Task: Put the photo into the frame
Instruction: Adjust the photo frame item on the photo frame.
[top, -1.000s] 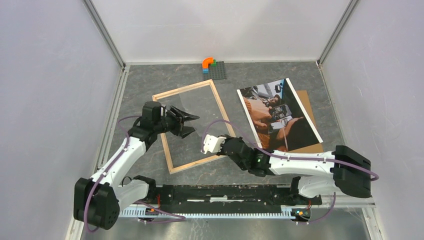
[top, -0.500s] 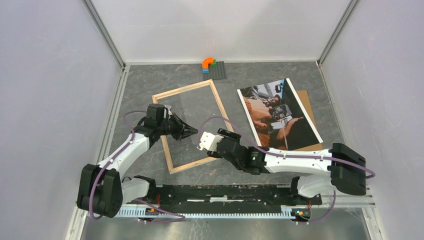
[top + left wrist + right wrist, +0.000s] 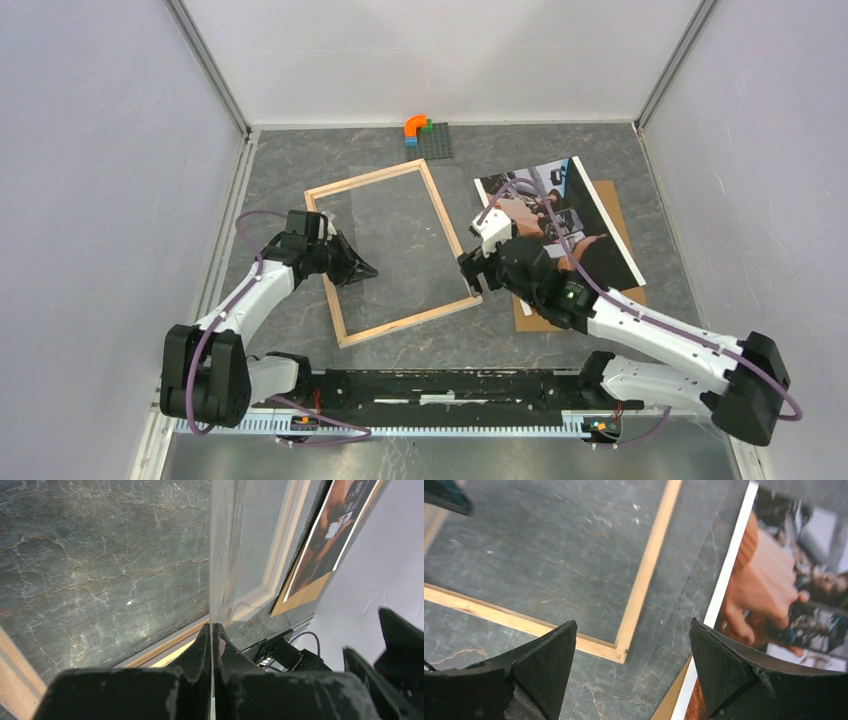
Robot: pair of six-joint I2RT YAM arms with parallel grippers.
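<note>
Worktop [image 3: 300, 170]: grey marbled surface, enclosed by pale walls on three sides.

Frame [image 3: 368, 176]: pale wood with narrow rails. It lies flat near the middle of the worktop, turned at an angle to the walls. The grey surface shows through its opening.

Photo [image 3: 600, 255]: glossy print of people in dark and orange-brown tones, with white margins along its long edges. It lies face up to the right of the frame and apart from it, outside the opening. It rests on a plain brown backing board [image 3: 612, 205], which shows past its right side and near edge.

Clear pane [image 3: 250, 555]: a thin transparent sheet, most clearly visible in the left wrist view. One edge runs straight into the fingertips there, and the frame rail and photo show through it.

Left hand [image 3: 370, 272]: reaches across the frame's left rail, tips over the opening. The fingers are pressed together, pinching the edge of the clear pane.

Right hand [image 3: 472, 272]: hangs above the frame's near right corner, between the frame and the photo. The fingers are spread wide and hold nothing. The right wrist view shows the corner of the frame between them and the photo's margin beside the right finger.

Toy bricks [image 3: 425, 135]: a dark baseplate carrying an orange curved piece, with blue and green bricks, at the far edge.
</note>
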